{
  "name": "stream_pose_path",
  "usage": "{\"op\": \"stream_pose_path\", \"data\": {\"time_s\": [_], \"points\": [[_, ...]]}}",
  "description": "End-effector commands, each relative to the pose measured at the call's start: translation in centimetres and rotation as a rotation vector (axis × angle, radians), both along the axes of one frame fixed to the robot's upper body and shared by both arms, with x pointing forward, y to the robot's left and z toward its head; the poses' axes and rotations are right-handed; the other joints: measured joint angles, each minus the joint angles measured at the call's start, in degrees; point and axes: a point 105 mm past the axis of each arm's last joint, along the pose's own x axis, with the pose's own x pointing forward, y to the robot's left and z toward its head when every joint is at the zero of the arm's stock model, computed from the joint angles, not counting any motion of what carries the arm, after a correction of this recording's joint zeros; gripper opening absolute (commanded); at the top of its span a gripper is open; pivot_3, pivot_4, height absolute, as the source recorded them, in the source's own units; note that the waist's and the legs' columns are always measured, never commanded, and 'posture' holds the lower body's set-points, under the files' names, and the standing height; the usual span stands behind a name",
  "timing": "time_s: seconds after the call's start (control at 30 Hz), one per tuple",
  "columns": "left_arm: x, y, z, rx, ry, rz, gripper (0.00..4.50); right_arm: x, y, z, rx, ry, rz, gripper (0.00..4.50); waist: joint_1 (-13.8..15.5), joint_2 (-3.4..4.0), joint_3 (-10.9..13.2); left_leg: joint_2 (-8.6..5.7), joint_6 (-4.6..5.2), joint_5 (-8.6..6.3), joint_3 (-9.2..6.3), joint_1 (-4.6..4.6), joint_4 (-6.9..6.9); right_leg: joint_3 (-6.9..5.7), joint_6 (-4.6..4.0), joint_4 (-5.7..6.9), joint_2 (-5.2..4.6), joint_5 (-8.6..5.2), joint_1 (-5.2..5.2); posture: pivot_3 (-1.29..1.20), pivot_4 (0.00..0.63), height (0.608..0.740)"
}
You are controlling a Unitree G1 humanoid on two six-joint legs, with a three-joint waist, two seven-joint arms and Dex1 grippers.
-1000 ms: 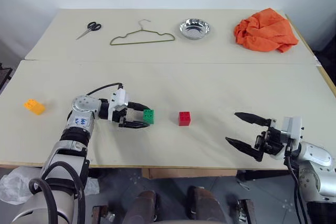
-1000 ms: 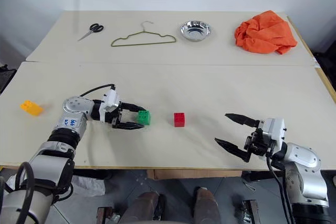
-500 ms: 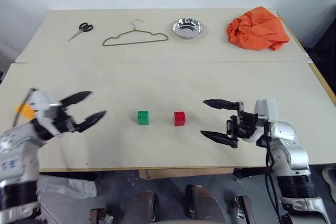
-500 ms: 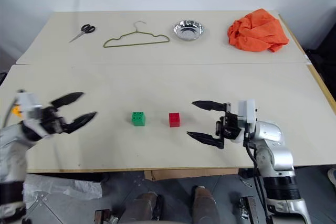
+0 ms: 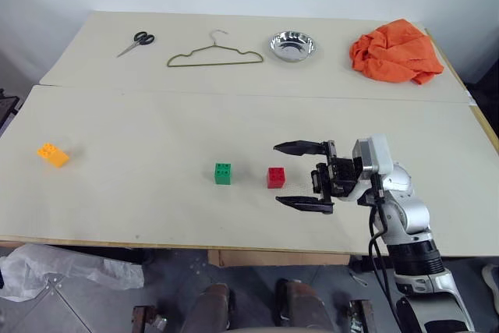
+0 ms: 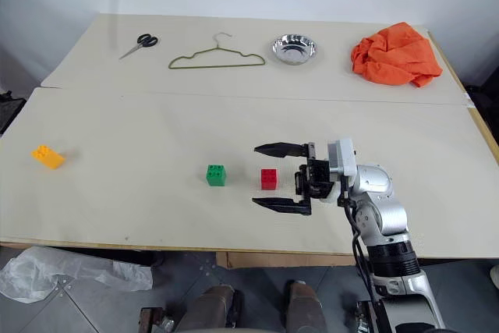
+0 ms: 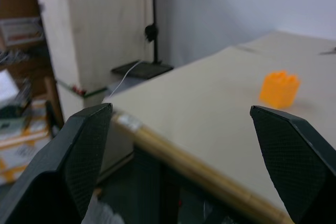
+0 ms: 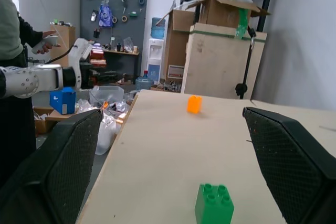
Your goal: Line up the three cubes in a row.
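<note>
On the near table a green cube [image 5: 223,173] and a red cube [image 5: 275,177] stand side by side with a small gap. An orange-yellow cube [image 5: 51,154] lies alone far to the left. My right gripper [image 6: 256,175] is open and points left, one finger on each side of the red cube in the head views, touching nothing that I can see. Its wrist view looks past the green cube [image 8: 214,203] to the orange-yellow cube [image 8: 194,103]. My left gripper [image 7: 181,109] is open and empty, off the table's near edge, facing the orange-yellow cube [image 7: 279,88].
On the far table lie scissors [image 5: 136,42], a wire hanger [image 5: 212,54], a metal bowl [image 5: 290,44] and an orange cloth [image 5: 394,51]. A seam [image 5: 234,93] joins the two tables. A person [image 8: 10,35] stands beyond the left end.
My left gripper let go of the green cube, opened and drew back left out of the head views. My right gripper swung left and up to the red cube. The camera shifted.
</note>
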Motion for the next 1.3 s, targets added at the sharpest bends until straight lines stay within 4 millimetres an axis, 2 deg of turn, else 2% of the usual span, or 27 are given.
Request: {"op": "stream_pose_path", "data": {"time_s": [0.03,0.17,0.23,0.37,0.47,0.57,0.63,0.77,0.97,1.07,1.3], "points": [[2.0,-1.0,0.6,0.026,-0.006,-0.037,4.45,-0.1,0.1,0.6,0.007,-0.041,0.021,4.5,-0.13,0.0,0.0,0.01,-0.01,0.0,0.0,0.0,0.0,0.0,0.0,0.01,0.0,0.0,0.0,0.0,0.15,0.74],[7.0,-2.0,2.2,-0.008,-0.024,-0.043,4.45,-0.1,0.0,0.3,-0.008,-0.027,0.025,4.5,-0.18,0.0,-0.01,0.02,-0.02,0.0,0.0,0.0,0.0,0.0,0.0,0.04,0.02,0.0,-0.03,0.0,0.15,0.74],[8.4,-2.0,2.9,-0.017,-0.021,-0.022,4.45,-0.1,0.0,0.2,-0.011,-0.023,0.026,4.5,-0.29,-0.04,-0.03,0.01,-0.03,0.01,0.0,-0.01,0.0,0.0,0.0,0.07,0.04,0.0,-0.04,0.0,0.15,0.74],[11.9,-1.3,4.2,0.015,0.052,0.067,4.45,-0.2,0.1,0.1,-0.009,-0.012,0.026,4.5,-0.61,-0.05,-0.04,0.01,-0.07,-0.01,0.06,-0.03,-0.03,0.07,0.0,0.39,0.13,0.0,-0.17,0.0,0.15,0.74],[14.0,-0.6,4.7,-0.068,0.022,0.108,4.45,-0.2,0.3,0.5,0.026,-0.036,0.02,4.5,-0.57,-0.04,-0.04,0.0,-0.09,0.0,0.07,-0.01,-0.03,0.06,-0.02,0.48,0.13,-0.01,-0.21,0.0,0.15,0.74],[17.1,-0.5,5.1,-0.076,0.071,0.102,4.45,-0.1,0.4,0.6,0.027,-0.022,0.014,4.5,-0.46,-0.05,-0.04,-0.02,-0.13,0.02,0.06,-0.03,-0.01,0.02,-0.02,0.53,0.16,-0.01,-0.24,0.0,0.15,0.74],[18.1,-0.2,4.9,-0.111,0.083,0.12,4.45,-0.1,0.4,0.5,0.024,-0.017,0.013,4.5,-0.34,-0.05,-0.04,-0.03,-0.14,0.03,0.05,-0.04,0.0,-0.01,-0.02,0.54,0.17,-0.01,-0.24,0.0,0.15,0.74],[20.4,-0.2,5.3,-0.095,0.105,0.043,4.45,-0.2,0.4,0.5,0.028,-0.015,0.011,4.5,-0.44,-0.05,-0.04,-0.1,-0.12,0.04,0.04,-0.04,0.0,-0.02,-0.01,0.55,0.13,-0.01,-0.25,0.0,0.15,0.74],[21.9,-0.1,5.3,-0.081,0.129,0.042,4.45,-0.5,0.3,0.4,0.026,-0.011,0.01,4.5,-0.5,-0.05,-0.04,-0.09,-0.12,0.04,0.05,-0.05,0.0,-0.12,-0.01,0.55,0.13,-0.01,-0.27,0.0,0.15,0.74],[22.0,-0.1,5.1,-0.085,0.132,0.055,3.87,-0.6,0.3,0.4,0.025,-0.007,-0.002,4.5,-0.5,-0.05,-0.04,-0.09,-0.12,0.04,0.05,-0.05,0.0,-0.13,-0.01,0.55,0.12,-0.01,-0.27,0.0,0.15,0.74],[22.6,-0.8,4.8,-0.08,0.141,0.026,1.68,-0.7,0.2,0.5,0.028,-0.002,-0.024,4.5,-0.44,-0.05,-0.04,-0.09,-0.13,0.04,0.06,-0.05,0.0,-0.12,-0.01,0.56,0.1,-0.01,-0.27,0.0,0.15,0.74]]}}
